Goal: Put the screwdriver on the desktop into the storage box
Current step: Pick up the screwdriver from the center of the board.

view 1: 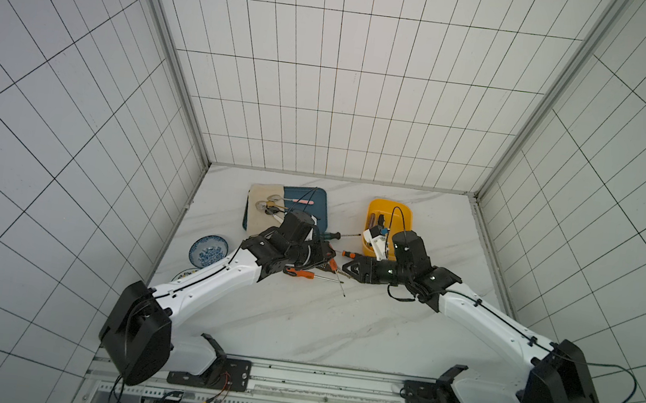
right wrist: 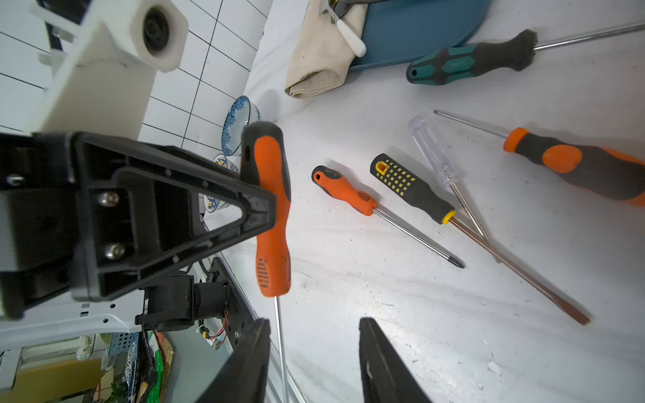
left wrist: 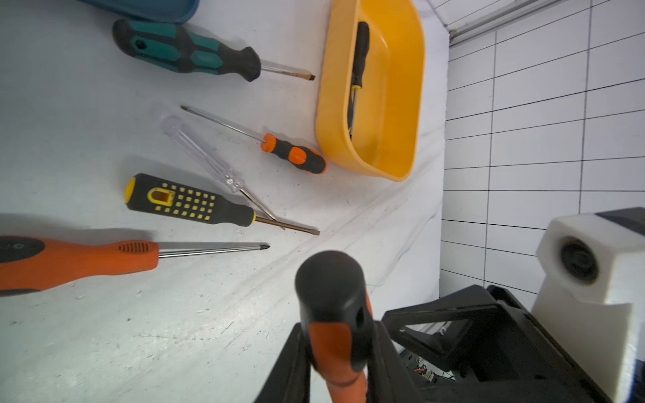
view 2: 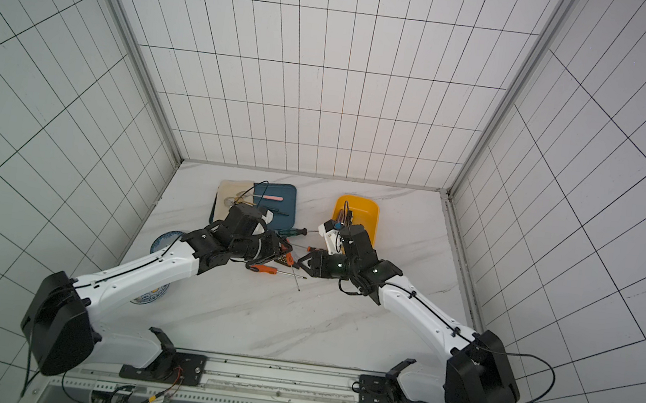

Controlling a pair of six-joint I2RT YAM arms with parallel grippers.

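Left gripper (left wrist: 336,363) clamps orange-black-handled screwdriver (right wrist: 270,167), centre of both top views, shaft offered toward empty, part-open right gripper (right wrist: 314,328). Probably handover, since yellow-orange plastic storage box (view 1: 383,210) sits right of centre.

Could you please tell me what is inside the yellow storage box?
A dark-handled screwdriver and a brownish tool lie lengthwise inside the storage box. The screwdriver's tip and the floor along that side are hidden behind the box's wall.

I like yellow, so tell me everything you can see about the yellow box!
The storage box is a yellow-orange, shiny plastic tub with rounded corners and raised walls, open on top. It stands flat on the desktop. A black-handled screwdriver and a brownish tool lie lengthwise inside. A small orange-and-black screwdriver lies just outside its wall, maybe touching.
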